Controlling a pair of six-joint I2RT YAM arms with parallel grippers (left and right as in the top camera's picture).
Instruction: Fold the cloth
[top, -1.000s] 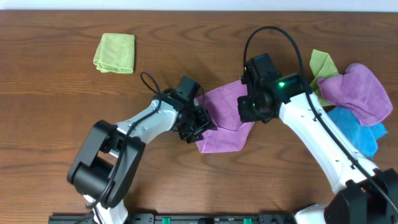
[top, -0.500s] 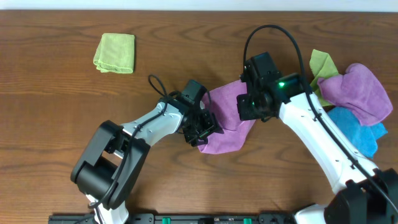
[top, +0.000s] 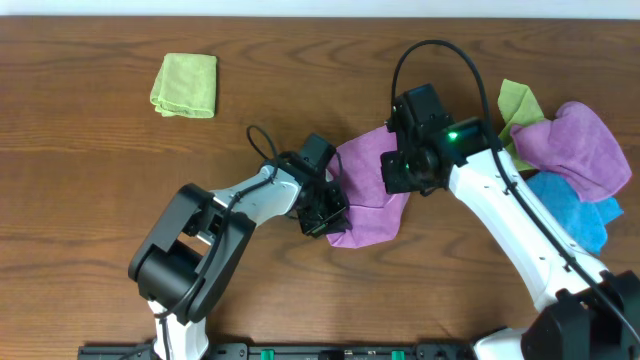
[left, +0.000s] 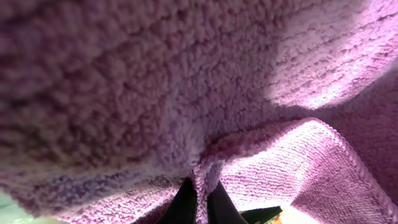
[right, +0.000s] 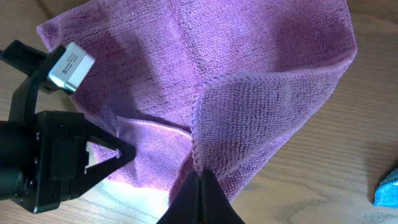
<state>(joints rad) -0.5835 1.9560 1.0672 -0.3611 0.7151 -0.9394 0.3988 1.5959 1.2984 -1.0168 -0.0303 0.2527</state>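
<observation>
Wide brown wooden table, viewed from above. Reaching in from the near edge, two white-and-black arms, meeting near the centre. Between them, the cloth: lilac microfibre, lying rumpled near the middle of the table, partly doubled over on itself. At the far right, a heap of other cloths in purple, green and blue. At the upper left, well apart, a folded lime-green cloth.

Left gripper at the cloth's left edge, clamped on a pinch of fabric. In its wrist view, dark fingertips closed together around a narrow ridge of towel, with the rest draped close over the lens. Right gripper at the upper right edge, jaws pressed together on the stitched hem, holding a flap raised.

Likely trouble from here:
- Slipping out of either thin pinch under a sideways pull, dropping a corner and spoiling the fold.
- Skewed edges from uneven travel of the two arms.
- Bunching rather than a flat crease, owing to the present wrinkles.
- Collision between the two close-set grippers.
</observation>
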